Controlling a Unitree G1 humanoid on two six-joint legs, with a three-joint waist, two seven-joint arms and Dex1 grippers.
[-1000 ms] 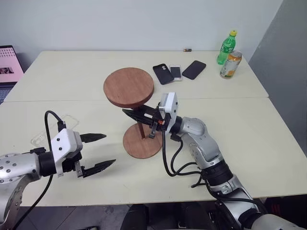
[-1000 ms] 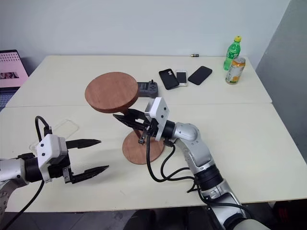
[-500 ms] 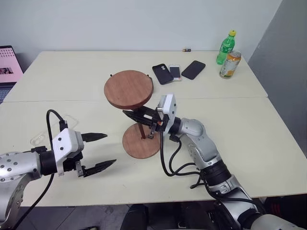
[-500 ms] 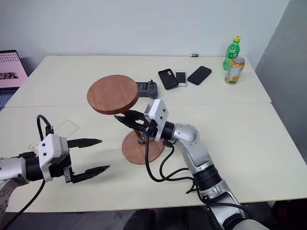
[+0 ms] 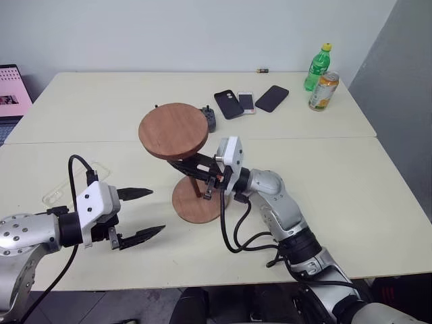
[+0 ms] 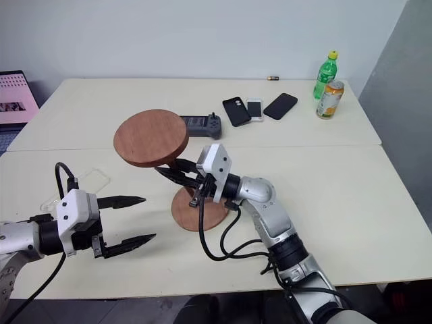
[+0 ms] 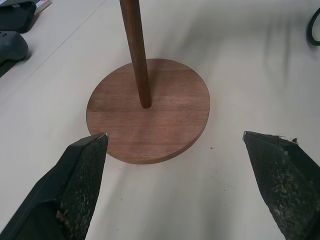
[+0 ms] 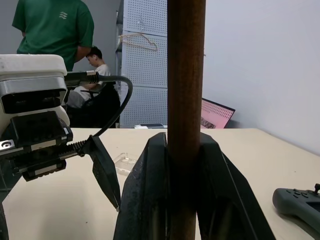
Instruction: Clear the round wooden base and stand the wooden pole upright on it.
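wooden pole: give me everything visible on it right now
The wooden pole is a thin, straight reddish-brown rod with a round wooden disc fixed to its top end, tilted a little. It stands roughly upright, its lower end at the centre of the round wooden base lying flat on the table. The right gripper is shut on the rod partway up, just below the disc. Nothing else touches it; the open left gripper is apart.
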